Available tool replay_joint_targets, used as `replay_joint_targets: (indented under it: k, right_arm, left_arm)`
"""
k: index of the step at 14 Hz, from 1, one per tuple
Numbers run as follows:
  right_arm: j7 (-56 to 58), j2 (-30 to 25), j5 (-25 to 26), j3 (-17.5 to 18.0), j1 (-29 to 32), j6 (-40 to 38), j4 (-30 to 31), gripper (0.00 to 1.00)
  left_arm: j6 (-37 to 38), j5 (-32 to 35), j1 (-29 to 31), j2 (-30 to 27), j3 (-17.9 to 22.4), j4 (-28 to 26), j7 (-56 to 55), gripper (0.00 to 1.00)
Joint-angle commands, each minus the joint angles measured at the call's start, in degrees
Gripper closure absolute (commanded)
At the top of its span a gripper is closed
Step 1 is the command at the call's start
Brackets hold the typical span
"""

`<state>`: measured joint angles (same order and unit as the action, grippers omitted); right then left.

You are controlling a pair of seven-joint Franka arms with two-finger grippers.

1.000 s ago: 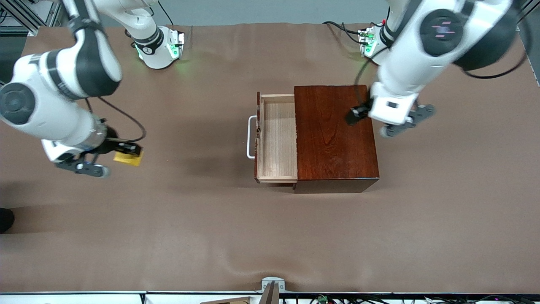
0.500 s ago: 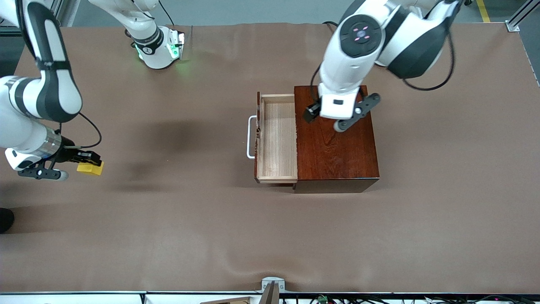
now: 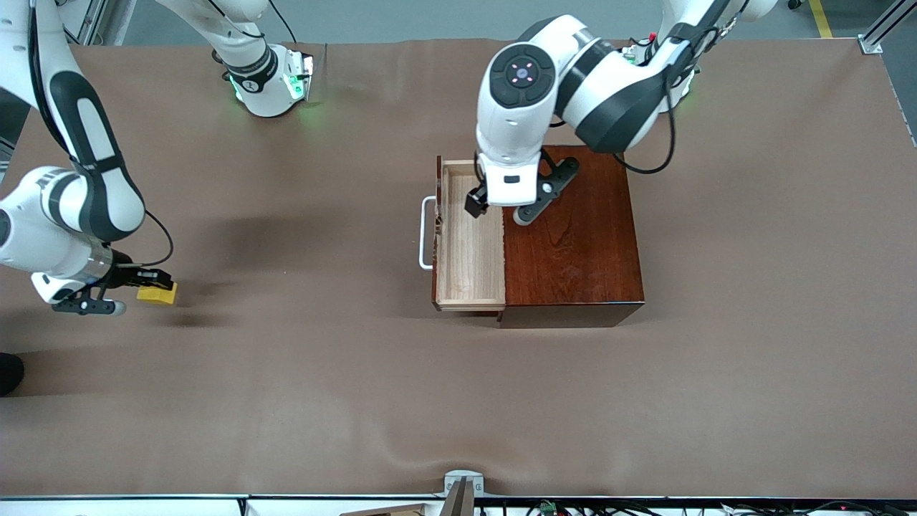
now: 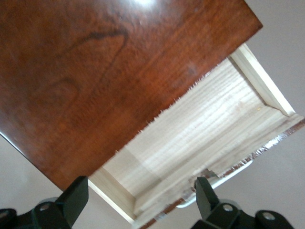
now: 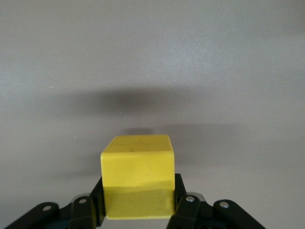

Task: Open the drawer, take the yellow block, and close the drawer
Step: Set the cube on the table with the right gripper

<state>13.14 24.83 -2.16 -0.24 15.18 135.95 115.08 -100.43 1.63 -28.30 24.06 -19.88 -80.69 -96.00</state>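
The front view looks down from high across the table (image 3: 458, 401), facing both bases along its top edge. The left wrist view looks down closely on the box (image 4: 95, 71) and open drawer (image 4: 205, 138), shared with the front view. The right wrist view sits tight on the block (image 5: 138, 179) over bare table.

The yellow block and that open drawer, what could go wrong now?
The right gripper holds the yellow block above the table; if the grip slips, it might drop. The left gripper, fingers open, hangs over the open drawer; it might bump the wooden box and shift it.
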Motion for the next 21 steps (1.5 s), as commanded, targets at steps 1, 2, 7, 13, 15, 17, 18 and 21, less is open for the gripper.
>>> replay_joint_targets:
  k: [1,2,7,13,15,17,18,21]
  right_arm:
    - [0.7,2.8,0.5,1.0,1.6,1.5,-0.9,0.84]
    - [0.7,3.0,0.7,0.9,1.8,1.8,-0.9,0.79]
    - [-0.1,3.4,0.8,-0.7,1.8,1.3,-0.9,0.28]
    - [-0.3,3.0,0.7,-1.3,0.8,-5.7,-5.6,0.0]
    - [-0.3,1.8,0.7,-1.2,0.0,-14.2,-11.1,0.0]
    - [-0.3,-1.3,0.8,-1.3,-2.1,-19.9,-14.3,0.0]
    - [-0.6,-3.2,0.8,-1.2,-2.6,-21.9,-15.0,0.0]
    - [-4.1,-9.7,0.6,-0.9,-4.7,-27.0,-15.3,0.0]
  left_arm:
    - [-3.2,1.4,-3.2,3.1,0.5,2.5,-6.9,0.0]
    - [-5.2,1.8,-4.3,4.1,0.5,2.8,-9.0,0.0]
    - [-12.2,7.1,-9.6,10.2,0.7,5.2,-22.7,0.0]
    - [-19.6,8.5,-18.5,14.3,9.3,7.7,-34.5,0.0]
    - [-22.1,8.4,-21.6,15.0,13.2,7.7,-39.8,0.0]
    - [-22.3,8.2,-21.9,15.1,13.7,7.7,-45.5,0.0]
    - [-22.3,8.0,-21.7,15.2,13.7,7.7,-46.4,0.0]
    - [-22.3,6.4,-21.8,16.5,13.7,7.7,-46.9,0.0]
